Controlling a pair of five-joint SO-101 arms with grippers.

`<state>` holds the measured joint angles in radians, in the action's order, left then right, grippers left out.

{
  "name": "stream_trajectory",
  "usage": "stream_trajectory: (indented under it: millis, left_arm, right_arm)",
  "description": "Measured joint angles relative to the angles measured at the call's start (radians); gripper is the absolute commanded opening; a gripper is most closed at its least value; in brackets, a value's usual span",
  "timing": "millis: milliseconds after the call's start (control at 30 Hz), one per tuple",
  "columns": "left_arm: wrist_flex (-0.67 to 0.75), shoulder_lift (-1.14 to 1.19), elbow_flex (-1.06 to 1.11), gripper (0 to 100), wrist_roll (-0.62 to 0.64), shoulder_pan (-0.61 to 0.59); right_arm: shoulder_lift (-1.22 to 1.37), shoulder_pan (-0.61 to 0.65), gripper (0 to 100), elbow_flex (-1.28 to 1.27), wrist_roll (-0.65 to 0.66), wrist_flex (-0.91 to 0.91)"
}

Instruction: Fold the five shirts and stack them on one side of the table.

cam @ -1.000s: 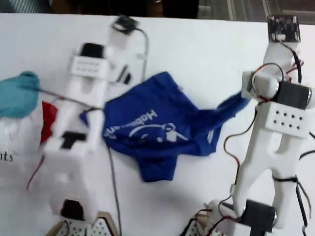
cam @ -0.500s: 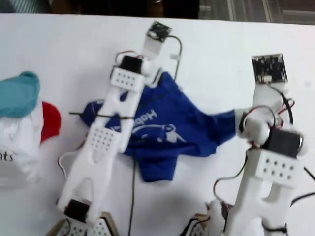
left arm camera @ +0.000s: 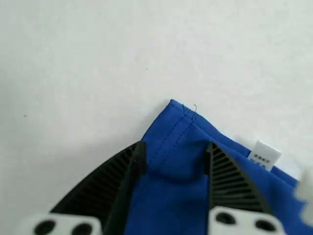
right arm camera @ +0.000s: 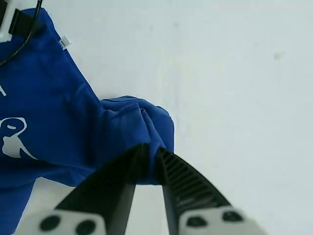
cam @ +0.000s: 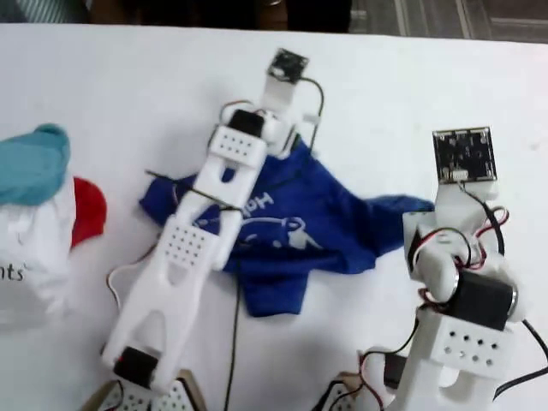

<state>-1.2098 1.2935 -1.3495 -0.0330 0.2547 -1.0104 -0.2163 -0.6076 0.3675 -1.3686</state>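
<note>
A blue shirt (cam: 300, 231) with white print lies crumpled in the middle of the white table (cam: 385, 77). My left gripper (left arm camera: 174, 147) is open at the shirt's far corner (left arm camera: 172, 105), one finger on each side of the hem, with blue cloth (left arm camera: 171, 196) lying between them. In the high view the left arm reaches across the shirt to that corner (cam: 295, 145). My right gripper (right arm camera: 150, 148) is shut on the bunched blue sleeve (right arm camera: 142, 117), which sticks out toward the right arm (cam: 415, 205).
At the table's left edge lies a pile of shirts: teal (cam: 34, 163), white (cam: 30, 248) and red (cam: 86, 210). A small white label (left arm camera: 264, 155) hangs off the blue shirt's hem. Bare table stretches behind and to the right of the shirt.
The left arm swung from the left side across the blue shirt to its far corner. The right arm drew back toward the near edge, still pinching the sleeve.
</note>
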Motion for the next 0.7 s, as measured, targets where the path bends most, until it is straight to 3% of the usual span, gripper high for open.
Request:
stream_trajectory:
  millis: [67, 133, 400, 533, 700]
  left_arm:
    - [0.003, -0.002, 0.018, 14, -0.048, 0.002]
    - [0.002, -0.002, 0.018, 1, -0.104, 0.012]
    - [-0.048, -0.002, 0.015, 2, -0.109, -0.009]
    - [-0.189, 0.000, -0.071, 2, -0.078, -0.051]
    - [-0.466, -0.035, -0.255, 2, -0.077, -0.069]
  right_arm:
    - [-0.014, 0.000, 2.1, 0.000, 0.000, 0.000]
    - [-0.021, 0.000, 2.1, 0.000, 0.000, 0.000]
    - [-0.026, -0.005, 2.1, 0.000, 0.000, 0.000]
    - [-0.026, -0.005, 2.1, -0.021, -0.002, 0.000]
    - [-0.028, 0.008, 2.1, -0.077, -0.002, 0.031]
